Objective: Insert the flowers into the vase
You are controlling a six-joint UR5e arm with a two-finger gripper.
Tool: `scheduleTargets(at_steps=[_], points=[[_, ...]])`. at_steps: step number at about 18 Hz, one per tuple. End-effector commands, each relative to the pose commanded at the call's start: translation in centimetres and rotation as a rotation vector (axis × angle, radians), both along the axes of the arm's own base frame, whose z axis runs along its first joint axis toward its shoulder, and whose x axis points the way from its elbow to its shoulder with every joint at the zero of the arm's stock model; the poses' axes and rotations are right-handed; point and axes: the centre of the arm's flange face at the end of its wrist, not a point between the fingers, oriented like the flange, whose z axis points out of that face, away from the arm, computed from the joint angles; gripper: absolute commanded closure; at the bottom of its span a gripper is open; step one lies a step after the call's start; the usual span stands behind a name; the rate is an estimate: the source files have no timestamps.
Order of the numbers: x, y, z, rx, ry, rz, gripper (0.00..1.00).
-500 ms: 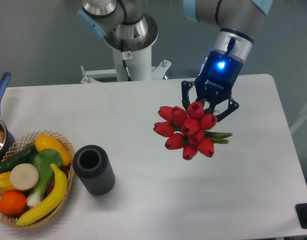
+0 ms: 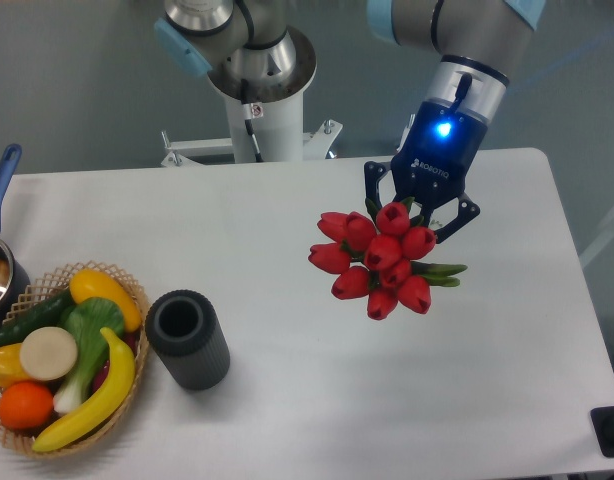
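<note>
Red tulip buds with short green stems, the flowers (image 2: 382, 262), hang in the air over the right half of the white table (image 2: 287, 220), pinched at the stem end by the dark blue two-finger end effector (image 2: 419, 207). Fingers sit on either side of the bunch, closed onto it; buds point up toward the camera.

Dark grey ribbed cylindrical vase (image 2: 187, 339) stands upright, mouth open upward, well apart from the bunch on the left side of the table, just beside the woven wicker basket of fruit and vegetables (image 2: 62, 355).

Risks, as judged:
- Bunch looks wider than the vase mouth; an off-centre descent could catch buds on the rim and tip the vase.
- Buds are on top, stems are gripped; without reorienting, flowers go in stems-first.
- Basket is close; a wide approach could nudge it.

Writing: white lettering on the end effector body, apparently "ROBOTIQ". Small label on the arm's base column (image 2: 255, 110), illegible.
</note>
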Motion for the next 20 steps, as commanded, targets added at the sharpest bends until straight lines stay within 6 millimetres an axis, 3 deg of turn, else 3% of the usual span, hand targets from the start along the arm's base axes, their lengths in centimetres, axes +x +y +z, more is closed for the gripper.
scheduleTargets(at_steps=[9,14,18,20], points=[[0.3,0.7,0.4,0.019,0.024,-0.017,0.66],[2.7,4.3,0.9,0.194,0.011,-0.158,0.66],[6.8,9.5,1.0,0.333,-0.039,-0.336,0.67],[8.2,10.6,1.0,0.352,-0.059,-0.373,0.67]])
